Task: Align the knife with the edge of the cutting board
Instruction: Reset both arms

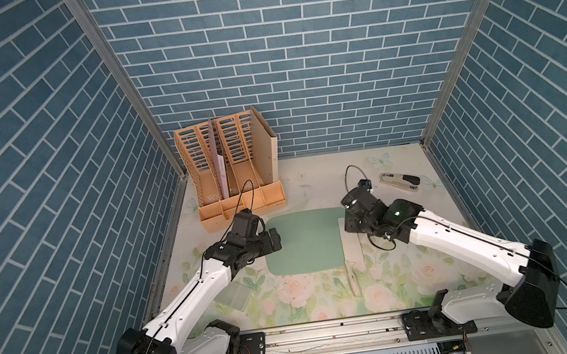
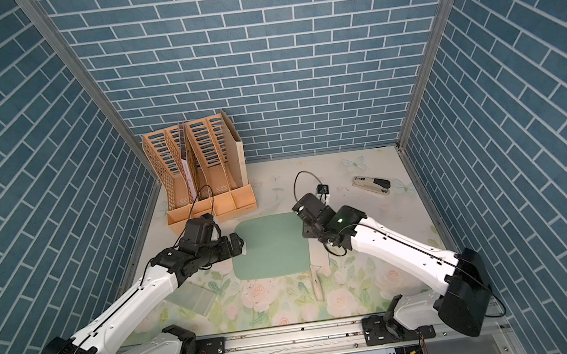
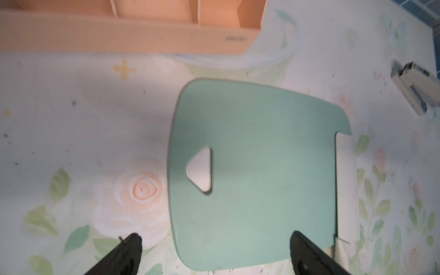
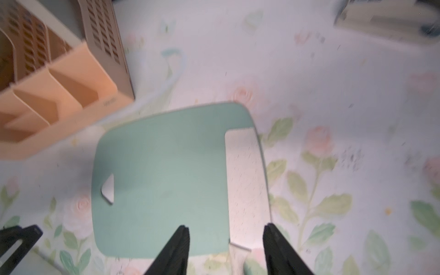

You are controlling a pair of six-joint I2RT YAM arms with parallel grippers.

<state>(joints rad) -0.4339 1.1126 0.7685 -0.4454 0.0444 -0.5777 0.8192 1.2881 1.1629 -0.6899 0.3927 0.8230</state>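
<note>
The pale-green cutting board [image 1: 305, 243] [image 2: 270, 245] lies flat mid-table, its small triangular hole [image 3: 201, 170] towards the left arm. The knife [image 1: 351, 250] [image 2: 319, 256] lies along the board's right edge. Its whitish blade [image 4: 245, 178] [image 3: 345, 185] rests on the board's right margin, and the cream handle [image 1: 353, 281] points to the front. My right gripper [image 4: 226, 227] [image 1: 349, 227] hovers open over the blade, with nothing between its fingers. My left gripper [image 3: 215, 238] [image 1: 275, 239] stands wide open over the board's left edge.
An orange file organizer [image 1: 234, 176] stands at the back left, close behind the left wrist. A black-and-silver stapler [image 1: 400, 181] lies at the back right. A translucent greenish piece [image 1: 236, 296] lies under the left forearm. Blue brick walls enclose three sides.
</note>
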